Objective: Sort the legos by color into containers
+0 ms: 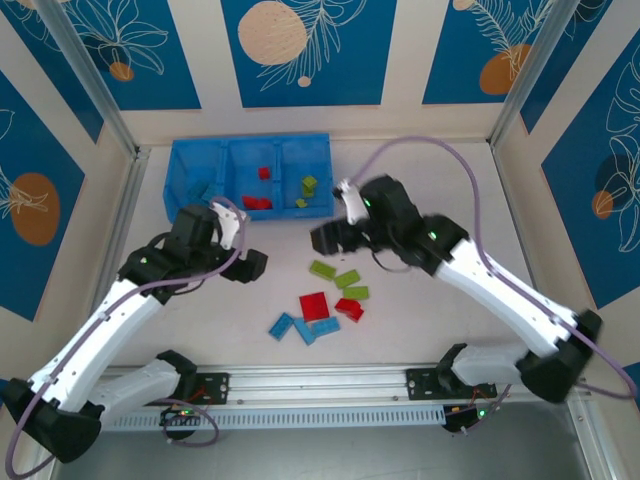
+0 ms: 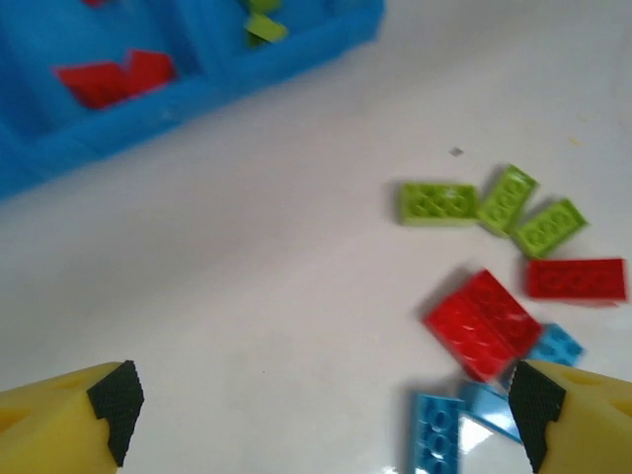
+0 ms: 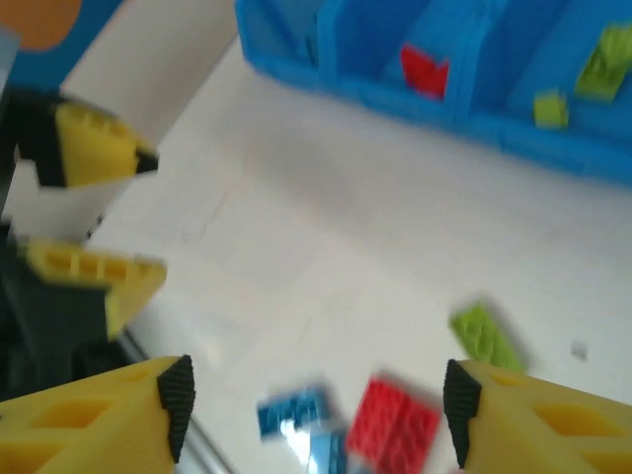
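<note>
Top external view: loose legos point(image 1: 313, 305) in red, blue and green lie on the worktop point(image 1: 420, 180) between both arms; others sit in the blue tray point(image 1: 190, 165). Left hand point(image 1: 252, 266) and right hand point(image 1: 324, 238) hover spread, holding nothing.

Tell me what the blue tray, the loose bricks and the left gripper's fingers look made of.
The blue tray looks like moulded plastic: uniform bright colour, matte. The bricks look hard glossy plastic, studs catching highlights. On the left gripper, the fingers look matte yellow plastic; the black pads could be rubber or foam.
</note>
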`<action>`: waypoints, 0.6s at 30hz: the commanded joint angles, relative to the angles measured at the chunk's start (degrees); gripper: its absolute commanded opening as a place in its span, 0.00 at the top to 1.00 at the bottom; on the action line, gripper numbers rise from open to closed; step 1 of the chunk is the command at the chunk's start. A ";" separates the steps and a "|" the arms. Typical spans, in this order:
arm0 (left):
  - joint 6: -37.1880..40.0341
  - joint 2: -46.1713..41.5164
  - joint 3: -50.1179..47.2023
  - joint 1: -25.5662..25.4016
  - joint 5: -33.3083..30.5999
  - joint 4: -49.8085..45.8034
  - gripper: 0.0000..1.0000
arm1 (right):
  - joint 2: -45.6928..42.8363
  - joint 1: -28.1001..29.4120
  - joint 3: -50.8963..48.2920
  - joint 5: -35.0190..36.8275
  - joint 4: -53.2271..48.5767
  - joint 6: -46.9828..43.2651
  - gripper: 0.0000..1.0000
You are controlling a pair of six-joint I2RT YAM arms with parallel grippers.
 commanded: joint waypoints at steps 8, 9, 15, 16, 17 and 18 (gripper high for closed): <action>-19.10 5.86 -16.23 -21.22 -3.07 6.75 0.06 | -23.22 0.72 -21.97 -2.95 -0.71 10.09 0.09; -19.84 7.33 -16.87 -22.50 -4.04 7.09 0.06 | -23.81 0.63 -22.57 -2.53 -0.96 10.29 0.08; -19.60 17.68 -17.71 -26.01 -5.40 11.11 0.16 | -22.57 0.36 -22.20 -1.89 -1.52 9.96 0.07; -19.59 19.23 -17.67 -26.30 -5.38 12.00 0.21 | -22.08 0.36 -22.09 -1.71 -1.60 9.96 0.07; -19.57 20.41 -17.62 -26.46 -5.46 12.70 0.24 | -21.79 0.36 -21.96 -1.54 -1.69 10.12 0.07; -19.76 21.66 -17.65 -26.43 -5.72 13.29 0.28 | -21.45 0.28 -21.87 -1.41 -1.77 10.17 0.07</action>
